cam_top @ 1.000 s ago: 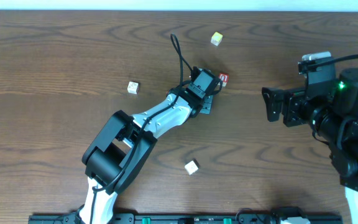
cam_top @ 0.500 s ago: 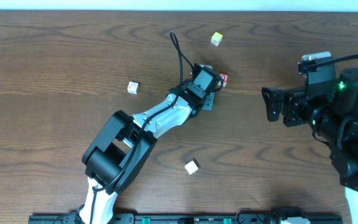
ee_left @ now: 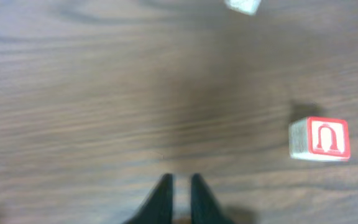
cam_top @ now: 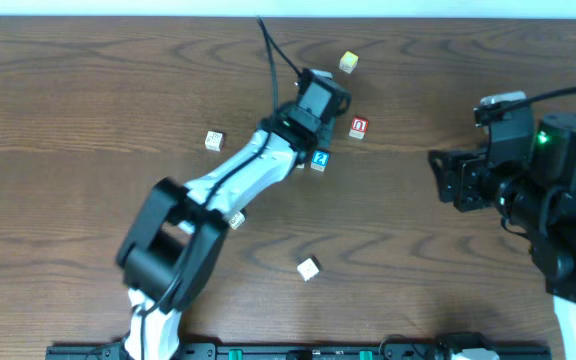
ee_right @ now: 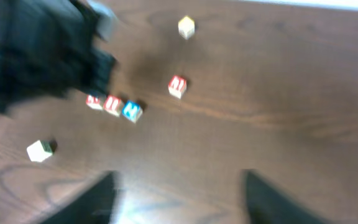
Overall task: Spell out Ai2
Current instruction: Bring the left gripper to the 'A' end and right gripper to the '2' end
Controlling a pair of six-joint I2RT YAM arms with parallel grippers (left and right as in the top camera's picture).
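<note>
Left gripper [ee_left: 179, 178]: jaws almost pressed together with a thin slit between them and nothing in it. The tips hang over bare table [ee_left: 73, 93].
Right gripper [ee_right: 178, 177]: jaws spread wide and empty, blurred at the lower edge of its own view.

Row [ee_right: 112, 105]: three blocks side by side, best seen from the right wrist.
- Two red blocks sit on the left, with the blue block [ee_right: 131, 111] at the right end.
- Neighbours touch or nearly touch; the blur hides which.
- The long axis runs left to right across the table, the right end dipping slightly toward the near edge.
- Marked faces point up, but the marks are unreadable there.
- In the overhead view the left arm [cam_top: 258, 170] covers the two reds, and only the blue end shows just beside it.

Lone red block [ee_left: 320, 139]: sits apart from the row, up and to the right of it. It is off to the right of the left tips. Its arch mark opens toward the gripper in the left wrist view.

Yellow block [cam_top: 348, 62]: near the far edge, beyond the left gripper.
Left pale block [cam_top: 213, 140]: left of the arm.
Front pale block [cam_top: 308, 268]: well apart from the row, toward the near edge.
</note>
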